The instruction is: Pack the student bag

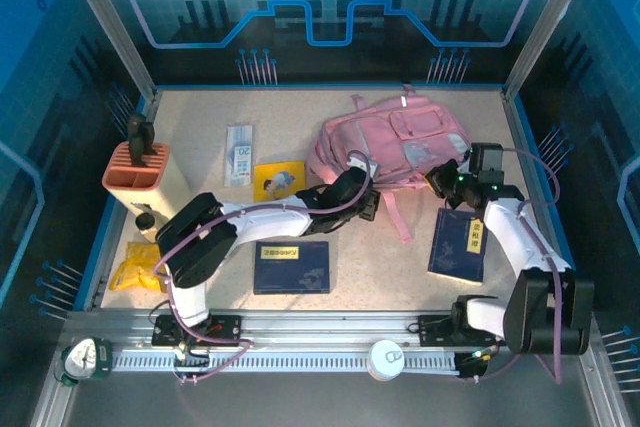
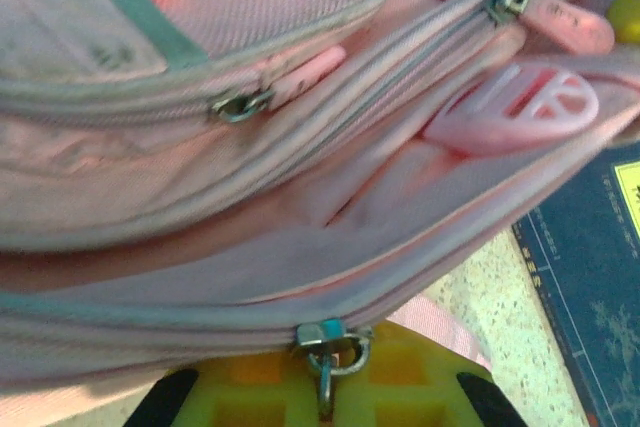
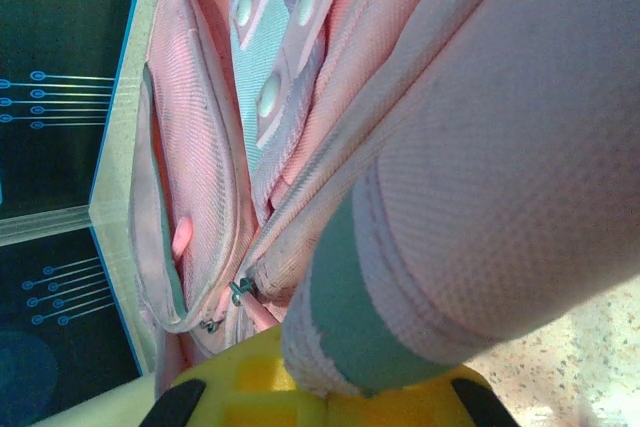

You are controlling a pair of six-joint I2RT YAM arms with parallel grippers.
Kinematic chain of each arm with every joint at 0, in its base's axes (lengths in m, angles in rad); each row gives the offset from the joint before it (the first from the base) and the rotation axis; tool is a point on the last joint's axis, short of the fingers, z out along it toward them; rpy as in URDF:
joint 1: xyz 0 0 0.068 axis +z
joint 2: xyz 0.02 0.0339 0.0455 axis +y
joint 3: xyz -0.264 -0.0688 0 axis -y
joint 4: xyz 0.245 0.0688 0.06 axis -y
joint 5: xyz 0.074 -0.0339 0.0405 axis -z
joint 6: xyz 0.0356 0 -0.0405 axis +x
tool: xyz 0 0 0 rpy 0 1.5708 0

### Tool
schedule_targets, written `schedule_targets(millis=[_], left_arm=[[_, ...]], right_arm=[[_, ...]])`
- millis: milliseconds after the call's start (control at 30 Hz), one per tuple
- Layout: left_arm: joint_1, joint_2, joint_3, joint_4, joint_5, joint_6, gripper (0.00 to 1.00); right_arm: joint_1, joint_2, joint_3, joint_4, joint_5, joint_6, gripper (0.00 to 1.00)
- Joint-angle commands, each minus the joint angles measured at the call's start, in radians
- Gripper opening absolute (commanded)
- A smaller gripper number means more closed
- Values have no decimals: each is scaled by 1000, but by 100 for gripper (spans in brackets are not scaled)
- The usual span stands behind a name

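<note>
Student bag (image 1: 398,139) flat, long axis left-right

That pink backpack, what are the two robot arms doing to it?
Both arms have hold of the student bag, lying on the table. The left gripper is shut on a zipper pull at its edge; the right gripper pinches a padded pink part. One compartment gapes partly open. Two dark blue books and an orange pen holder sit outside it, not yet packed.
</note>
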State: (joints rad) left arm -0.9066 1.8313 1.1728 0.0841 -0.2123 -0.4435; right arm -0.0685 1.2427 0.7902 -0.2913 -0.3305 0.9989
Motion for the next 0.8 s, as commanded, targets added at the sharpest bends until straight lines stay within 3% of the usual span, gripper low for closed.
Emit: schedule_targets(millis=[0, 200, 333, 500, 667, 767], left_arm=[[13, -65, -18, -77, 58, -8, 0], [9, -33, 39, -105, 152, -30, 0], [2, -5, 66, -34, 193, -77, 0], [2, 48, 137, -45, 194, -68, 0], [2, 70, 176, -65, 200, -54, 0], [1, 72, 179, -67, 206, -52, 0]], right_arm=[[-60, 46, 83, 43, 20, -49, 0], [-125, 160, 178, 41, 10, -79, 0], [-125, 234, 227, -9, -23, -133, 4], [-128, 201, 171, -10, -63, -161, 21], [-127, 100, 138, -106, -78, -197, 50], [-124, 39, 101, -163, -101, -186, 59]])
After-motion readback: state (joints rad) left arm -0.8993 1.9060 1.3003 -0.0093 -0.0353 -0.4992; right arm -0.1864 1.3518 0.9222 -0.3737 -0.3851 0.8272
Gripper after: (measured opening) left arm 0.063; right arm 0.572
